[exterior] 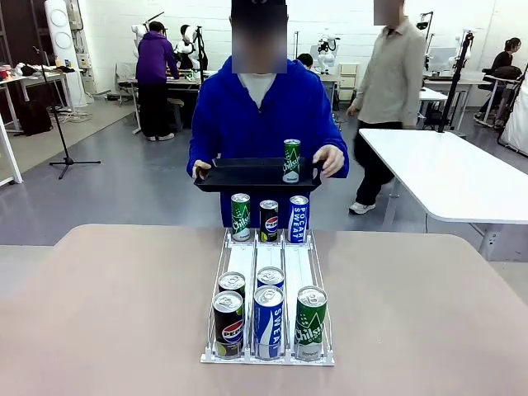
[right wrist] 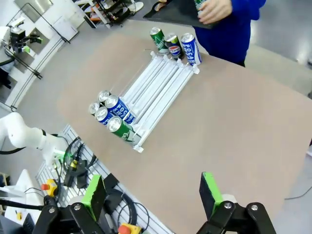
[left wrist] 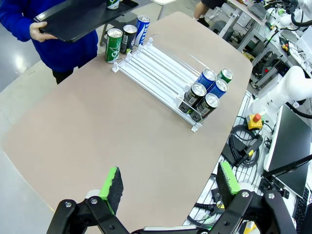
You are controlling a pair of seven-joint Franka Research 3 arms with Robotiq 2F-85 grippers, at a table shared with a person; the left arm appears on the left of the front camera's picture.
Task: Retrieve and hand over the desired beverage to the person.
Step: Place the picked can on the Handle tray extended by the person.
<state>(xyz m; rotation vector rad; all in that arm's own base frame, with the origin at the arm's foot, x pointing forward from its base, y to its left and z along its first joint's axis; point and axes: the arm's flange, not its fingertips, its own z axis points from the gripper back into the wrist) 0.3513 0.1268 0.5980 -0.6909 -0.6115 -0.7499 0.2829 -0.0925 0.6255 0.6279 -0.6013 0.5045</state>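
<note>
Beverage cans [exterior: 269, 320] are stood in a clear three-lane rack [exterior: 268, 252] on the table [exterior: 107, 313], at lower centre of the front view. Five are bunched at the near end. Three far cans [exterior: 269, 220] (green, black, blue) are lined up at the other end, just below the black tray [exterior: 239, 175] held in both hands by the person [exterior: 264, 107]. One green can [exterior: 291, 160] is stood upright on that tray, right of its middle.

The left gripper [left wrist: 169, 183] is spread wide with nothing between its green pads, and the right gripper [right wrist: 152, 191] is spread just as wide and just as empty. Both are held high over the table, well apart from the rack.

Which drink is wanted cannot be settled from these pictures, so the first risk is that the wrong can gets picked. The near cans are packed side by side, touching or nearly so. A finger lowered between two of them could shove a neighbour over or jam against the lane rails. A smooth can gripped too high could slip or tilt. A reach across the rack could also topple the far cans, and a can set on the tray's edge could tip the tray, since it is carried in the air.

Labels are read face-on in the front view, along with the can on the tray. The can tops and both grippers' own fingers are seen from above in the wrist views — the rack at upper centre for both.
</note>
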